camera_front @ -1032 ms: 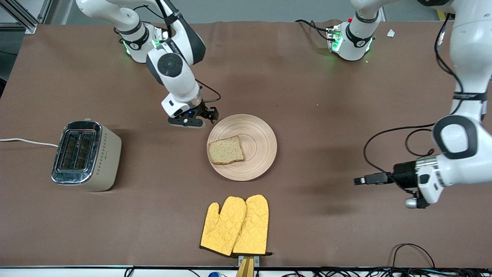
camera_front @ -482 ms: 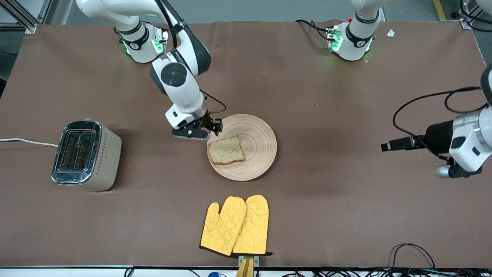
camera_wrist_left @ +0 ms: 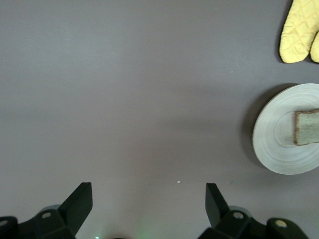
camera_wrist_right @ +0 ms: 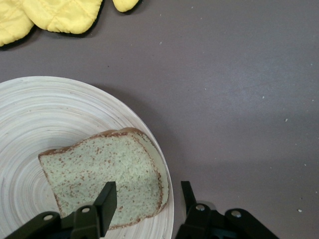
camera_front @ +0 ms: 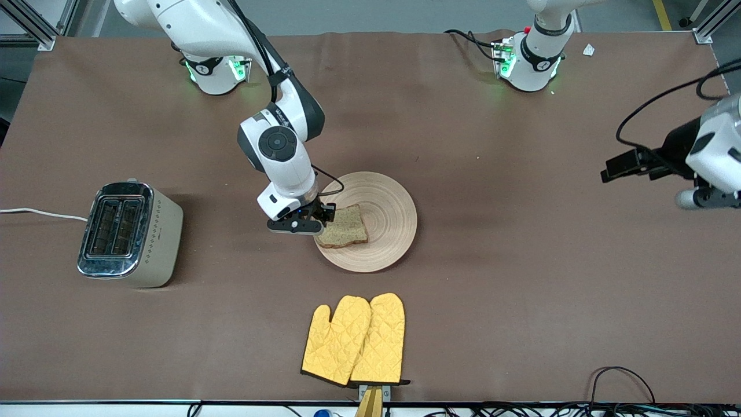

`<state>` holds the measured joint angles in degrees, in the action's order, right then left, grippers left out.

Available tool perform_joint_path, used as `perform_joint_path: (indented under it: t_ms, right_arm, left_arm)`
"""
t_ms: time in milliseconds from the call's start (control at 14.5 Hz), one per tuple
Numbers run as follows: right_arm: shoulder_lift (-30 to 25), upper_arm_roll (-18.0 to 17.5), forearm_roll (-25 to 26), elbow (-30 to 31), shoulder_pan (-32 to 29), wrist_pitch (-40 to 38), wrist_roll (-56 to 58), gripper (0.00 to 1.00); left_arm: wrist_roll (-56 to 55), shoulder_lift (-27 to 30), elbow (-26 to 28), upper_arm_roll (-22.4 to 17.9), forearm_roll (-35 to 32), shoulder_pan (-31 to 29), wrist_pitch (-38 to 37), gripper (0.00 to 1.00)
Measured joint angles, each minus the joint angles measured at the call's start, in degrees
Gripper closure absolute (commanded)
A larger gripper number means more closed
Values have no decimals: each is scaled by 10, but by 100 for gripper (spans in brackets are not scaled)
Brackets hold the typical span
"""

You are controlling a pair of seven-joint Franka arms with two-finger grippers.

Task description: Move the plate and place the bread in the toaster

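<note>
The light tan wooden plate (camera_front: 389, 202) lies mid-table with the speckled brown bread (camera_front: 346, 227) on the part of it toward the toaster. The cream toaster (camera_front: 128, 233) stands at the right arm's end, slots up. My right gripper (camera_front: 317, 219) is open and low over the bread's edge and the plate's rim. In the right wrist view the gripper (camera_wrist_right: 148, 191) has one finger over the bread (camera_wrist_right: 107, 172) and the other outside the plate (camera_wrist_right: 40, 114). My left gripper (camera_front: 622, 165) is open and empty (camera_wrist_left: 148, 191), high over the table's left-arm end. The left wrist view shows the plate (camera_wrist_left: 274, 139) far off.
A pair of yellow oven mitts (camera_front: 356, 339) lies nearer the front camera than the plate; they also show in the right wrist view (camera_wrist_right: 50, 15). The toaster's white cord (camera_front: 40, 213) runs off the table's end. Black cables (camera_front: 619, 376) lie at the front edge.
My right gripper has moved from beside the plate's rim onto the bread's edge and has come lower. My left arm has drawn back toward its base and the table's end.
</note>
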<state>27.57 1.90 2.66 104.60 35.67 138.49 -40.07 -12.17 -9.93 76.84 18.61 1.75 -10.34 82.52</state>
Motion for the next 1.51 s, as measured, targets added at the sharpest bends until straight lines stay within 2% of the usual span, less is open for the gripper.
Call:
perform_joint_path:
  t_ms: [206,344,826,1170,1445,1514]
  right_arm:
    - [5,0,0,1,-2,3,10,41]
    - [13,0,0,1,-3,7,12,43]
    - [34,0,0,1,-6,20,15,47]
    - [48,-2,0,1,-5,41,16,58]
    - [49,-3,0,0,-5,43,16,72]
    - [49,-3,0,0,-5,44,16,80]
  left_arm:
    - [0,52,14,-76,-6,63,-10,0]
    - [2,88,37,-97,-6,70,-13,0]
    - [18,177,129,-103,-39,78,-7,0]
    - [40,185,156,-104,-24,73,16,0]
    - [70,169,151,-107,-20,63,27,0]
    - [76,164,150,-107,-20,61,29,0]
